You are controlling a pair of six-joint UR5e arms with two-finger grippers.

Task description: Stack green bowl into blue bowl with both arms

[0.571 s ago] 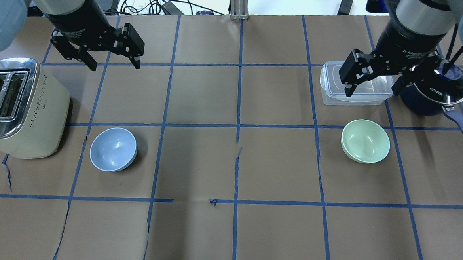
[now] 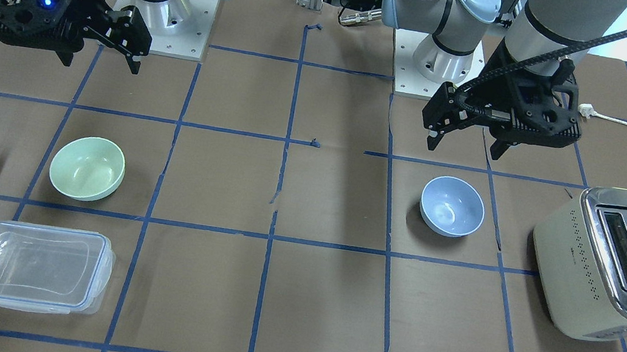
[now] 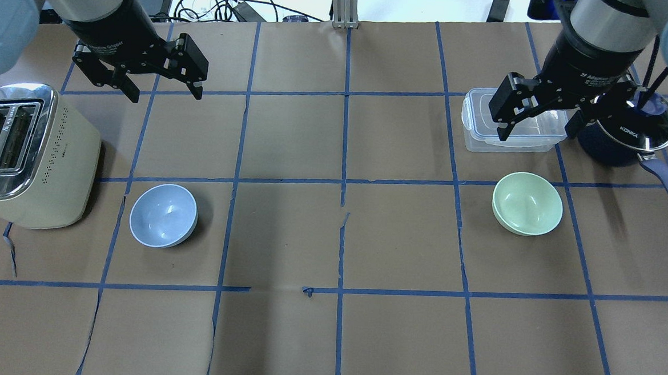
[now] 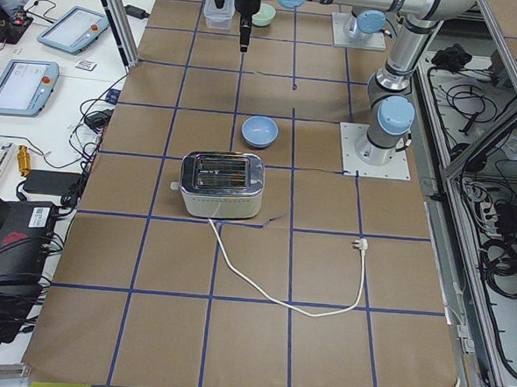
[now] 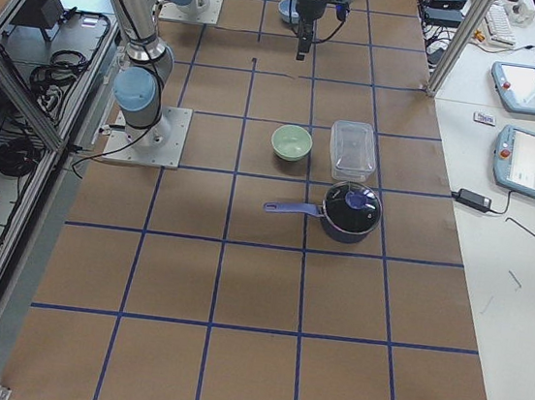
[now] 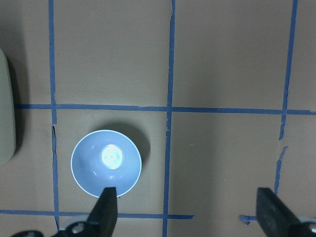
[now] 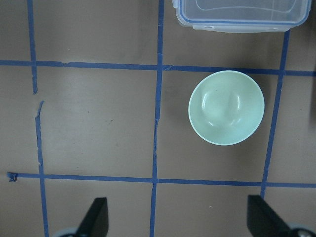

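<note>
The green bowl is sitting just robot-side of the clear lidded container. The right gripper, spread wide and empty, is hovering farther back, nearer than the left gripper, likewise wide.

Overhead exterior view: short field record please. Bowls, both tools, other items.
green bowl: upright, empty, robot's right side, apart from the clear lidded container
blue bowl: upright, empty, robot's left side, beside the toaster, not touching
left tool: open, empty, raised above the table
right tool: open, empty, raised near the container
other: dark saucepan with glass lid, far right
stacked: not yet
</note>
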